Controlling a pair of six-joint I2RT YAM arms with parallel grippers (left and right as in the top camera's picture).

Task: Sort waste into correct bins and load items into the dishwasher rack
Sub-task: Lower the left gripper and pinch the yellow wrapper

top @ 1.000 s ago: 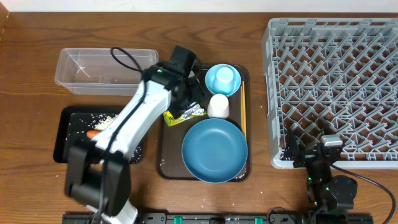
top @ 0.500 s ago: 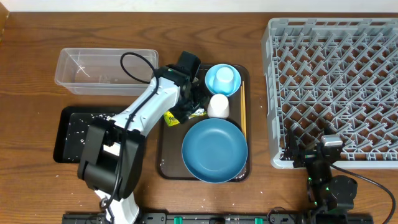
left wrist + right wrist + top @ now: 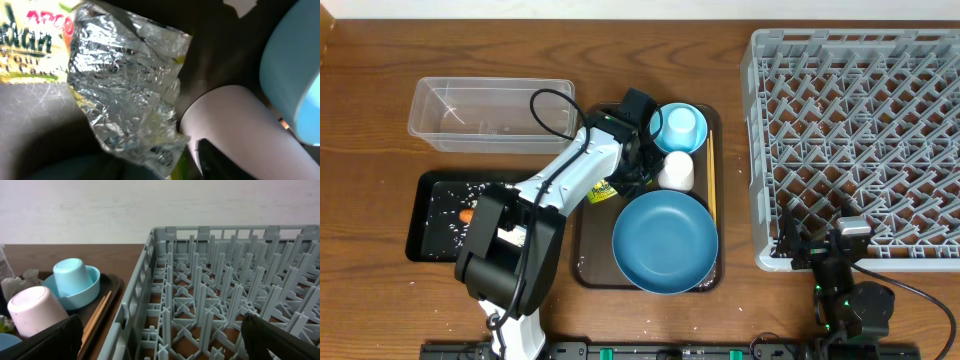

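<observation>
One crinkled foil wrapper (image 3: 125,85); smooth rounded white cup (image 3: 237,130).

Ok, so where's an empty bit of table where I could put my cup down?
The bare table strip between the brown tray and the rack is free, and so is the wood left of the clear tub. The brown tray is crowded: blue dish, bowl, white cup, wrapper, left arm.

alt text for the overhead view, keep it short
A robot's left hand is down at a yellow-green wrapper on a brown tray that also holds a white cup, light-blue bowl and dark-blue dish. A black tray and clear tub sit to its left, a grey rack to its right.
</observation>
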